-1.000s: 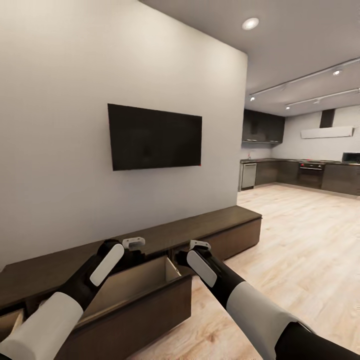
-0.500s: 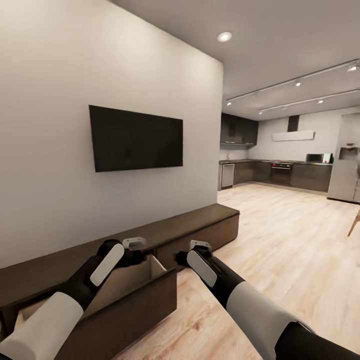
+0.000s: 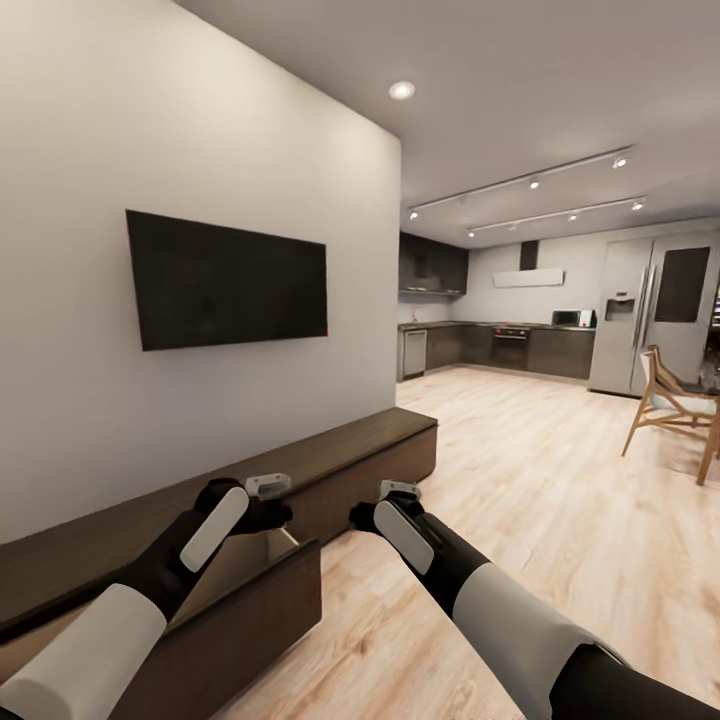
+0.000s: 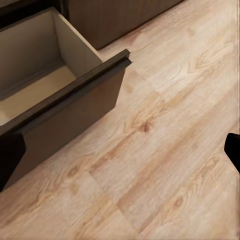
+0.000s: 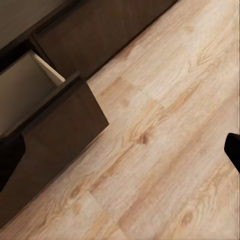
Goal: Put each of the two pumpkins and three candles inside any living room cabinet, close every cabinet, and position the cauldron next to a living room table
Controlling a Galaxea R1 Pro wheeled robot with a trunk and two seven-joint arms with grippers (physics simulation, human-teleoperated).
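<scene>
The long dark-brown cabinet (image 3: 350,450) runs along the wall at the left. One of its drawers (image 3: 270,590) stands pulled out, and the tan inside (image 4: 35,85) looks empty where it shows. The same drawer (image 5: 30,90) also appears in the right wrist view. My left gripper (image 3: 265,514) hovers over the drawer's near corner. My right gripper (image 3: 366,516) hangs above the wood floor beside it. Both are open, with nothing between the fingers. The pumpkins, candles, cauldron and table are out of view.
A black TV (image 3: 225,275) hangs on the white wall above the cabinet. Light wood floor (image 3: 520,500) stretches ahead to a dark kitchen (image 3: 500,345) with a steel fridge (image 3: 650,310). A wooden chair (image 3: 670,400) stands at the right.
The camera has swung right, so the cabinet, drawer and TV slid left in the picture while the fridge and chair came into sight. Both arms keep the same pose.
</scene>
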